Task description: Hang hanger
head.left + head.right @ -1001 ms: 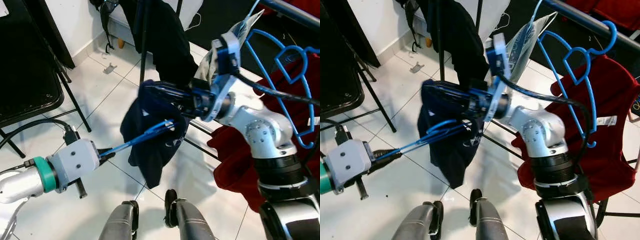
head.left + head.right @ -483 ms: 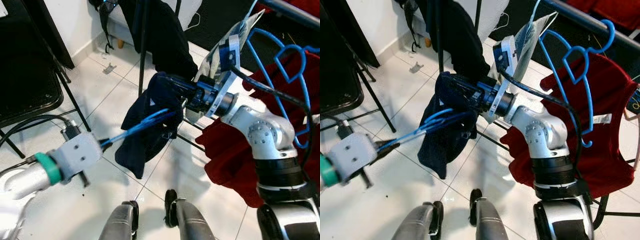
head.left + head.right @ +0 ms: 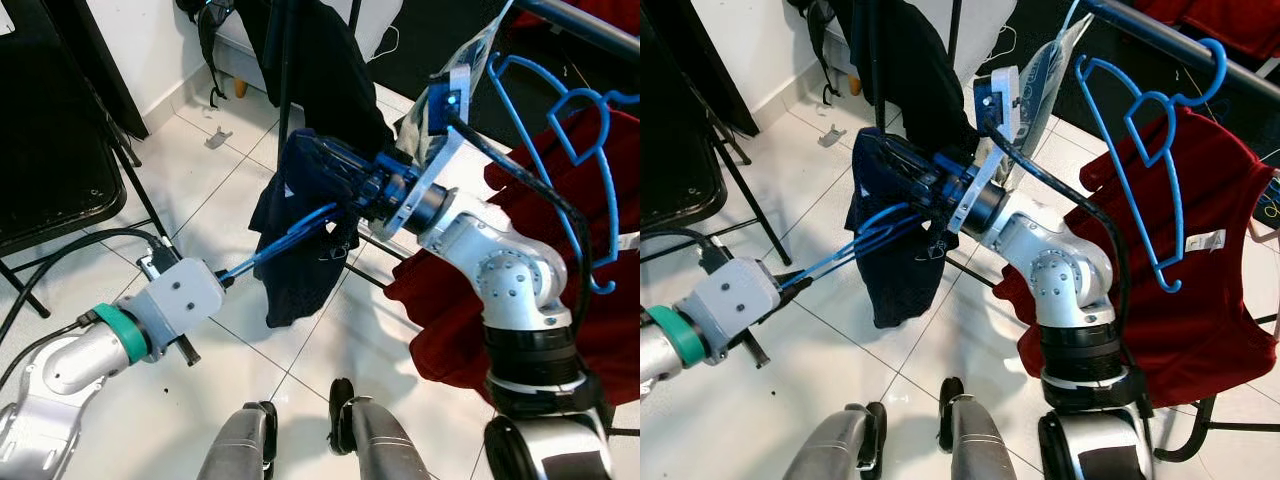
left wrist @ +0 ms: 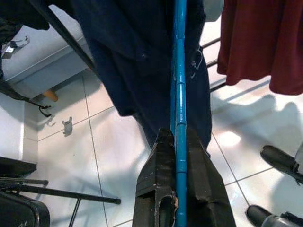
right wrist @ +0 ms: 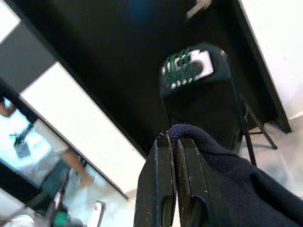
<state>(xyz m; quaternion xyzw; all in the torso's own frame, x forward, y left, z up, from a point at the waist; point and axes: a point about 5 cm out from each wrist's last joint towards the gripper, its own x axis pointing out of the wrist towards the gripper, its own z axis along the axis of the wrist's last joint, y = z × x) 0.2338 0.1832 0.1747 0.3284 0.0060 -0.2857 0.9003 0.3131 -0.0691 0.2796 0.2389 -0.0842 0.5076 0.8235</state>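
above the tiles, left end effector (image 4: 176, 208) pinches hanger (image 3: 290, 238); right end effector (image 5: 171, 142) pinches navy garment (image 3: 300, 215).

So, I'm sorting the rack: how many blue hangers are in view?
2. One hanger is held in the left hand inside the navy shirt; one empty hanger hangs on the rail. More may be hidden.

We see a thin blue plastic hanger (image 3: 290, 240) stretched out nearly level above the white tiled floor, running from lower left up toward the right. Its near end sits pinched between two black fingers (image 4: 199, 189). A navy blue garment (image 3: 895, 250) is draped over its far end, bunched at the top and hanging limp below, with small white markings on the cloth.
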